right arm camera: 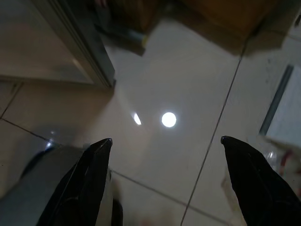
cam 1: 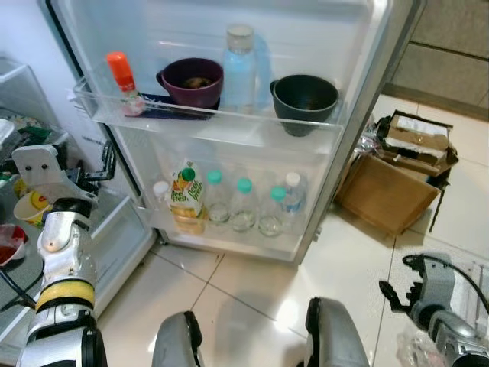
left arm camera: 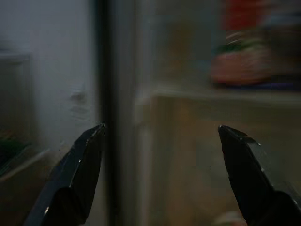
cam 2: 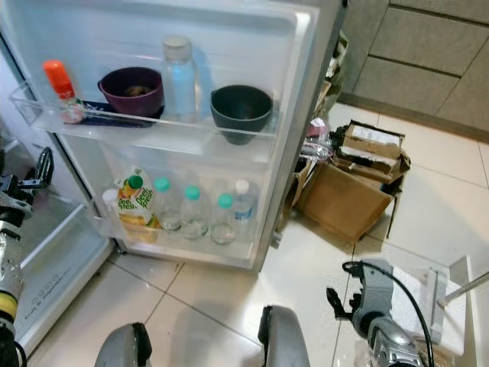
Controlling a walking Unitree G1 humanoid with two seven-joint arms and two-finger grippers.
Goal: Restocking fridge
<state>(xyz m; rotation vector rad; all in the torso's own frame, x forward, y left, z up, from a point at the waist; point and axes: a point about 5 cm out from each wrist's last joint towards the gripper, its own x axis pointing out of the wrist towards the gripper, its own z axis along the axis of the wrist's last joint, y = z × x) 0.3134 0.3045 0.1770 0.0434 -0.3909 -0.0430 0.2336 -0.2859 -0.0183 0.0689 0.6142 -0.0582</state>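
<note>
The fridge door stands wide open, just ahead of the robot. Its top shelf holds a bottle with an orange cap at the left. Then come a purple bowl, a tall clear bottle and a dark green bowl. The low shelf holds a juice carton and a row of small water bottles to its right. A brown cardboard box sits on the white tile floor, right of the door. The left gripper is up near the door's edge, fingers spread wide, holding nothing. The right gripper hangs low over the floor, fingers spread too.
</note>
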